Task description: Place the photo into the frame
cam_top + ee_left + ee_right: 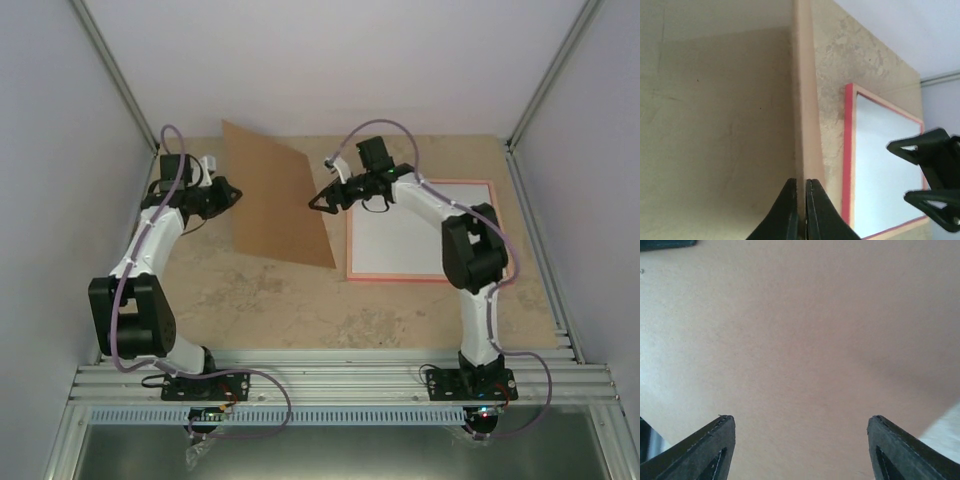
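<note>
Top external: left gripper point(233, 192) pinches raised board point(275, 205); right gripper point(318, 203) spread.

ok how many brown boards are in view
1. The brown board is raised at a tilt, its edge clamped in the left gripper, left of the pink frame. Another could be hidden behind it.

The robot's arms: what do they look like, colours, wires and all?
The left arm and right arm have white tubular links with black joints. A purple cable loops along each. The left hand and right hand are black, with pointed triangular fingers.
</note>
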Robot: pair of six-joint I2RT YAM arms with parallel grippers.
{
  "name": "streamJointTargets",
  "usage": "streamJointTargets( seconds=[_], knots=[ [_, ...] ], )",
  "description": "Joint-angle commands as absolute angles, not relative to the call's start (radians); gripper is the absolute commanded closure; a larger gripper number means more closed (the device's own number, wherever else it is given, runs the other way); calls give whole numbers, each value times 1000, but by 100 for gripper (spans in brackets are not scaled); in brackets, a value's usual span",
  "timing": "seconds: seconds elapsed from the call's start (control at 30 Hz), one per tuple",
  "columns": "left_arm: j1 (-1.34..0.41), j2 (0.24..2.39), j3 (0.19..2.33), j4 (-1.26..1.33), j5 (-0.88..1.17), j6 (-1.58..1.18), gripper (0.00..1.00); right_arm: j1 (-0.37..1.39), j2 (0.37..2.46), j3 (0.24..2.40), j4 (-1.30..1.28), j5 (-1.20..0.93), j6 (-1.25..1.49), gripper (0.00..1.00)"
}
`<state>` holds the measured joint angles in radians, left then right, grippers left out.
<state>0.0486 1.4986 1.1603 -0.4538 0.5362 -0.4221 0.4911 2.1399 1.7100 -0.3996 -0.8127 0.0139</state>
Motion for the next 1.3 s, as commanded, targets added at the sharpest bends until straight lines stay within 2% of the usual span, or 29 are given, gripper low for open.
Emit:
streamJointTargets(
  seconds=[0.0,0.17,0.3,0.43,0.63,0.7,0.77,0.83,0.9,0.97,1.03,1.1,1.13,1.17,1.2,1.27],
  knots=[
    [109,1501,1185,-416,667,-491,100,504,1952,1567,-333,-635,-205,24],
    [139,1496,1171,-329,792,-669,100,633,1694,1276,-150,-409,-491,9],
    [161,1483,1142,-245,835,-825,100,773,1593,1107,-40,-276,-639,6],
    [180,1485,1098,-149,869,-982,100,883,1596,1070,66,-127,-699,6],
    [179,1465,1095,-106,893,-1053,100,939,1724,1157,194,129,-717,9],
    [179,1456,1097,-121,893,-1055,100,943,1779,1199,228,221,-734,16],
    [179,1447,1095,-134,892,-1058,100,944,1815,1229,262,280,-767,28],
    [179,1435,1092,-145,886,-1055,100,944,1831,1251,289,312,-797,49],
    [180,1428,1089,-152,881,-1052,100,944,1824,1269,288,308,-811,76],
    [179,1421,1091,-143,880,-1049,100,943,1801,1284,265,283,-804,97],
    [180,1419,1104,-142,874,-1038,99,938,1772,1301,223,247,-782,99],
    [179,1419,1130,-144,871,-1009,79,925,1740,1325,169,202,-737,99],
    [180,1419,1145,-146,865,-987,59,913,1722,1342,132,172,-705,99],
    [180,1418,1164,-150,860,-963,47,893,1707,1367,85,115,-667,99],
    [181,1418,1185,-157,852,-934,37,870,1688,1397,36,68,-624,100],
    [185,1411,1225,-160,831,-868,23,797,1667,1463,-66,-52,-515,100]
  ],
)
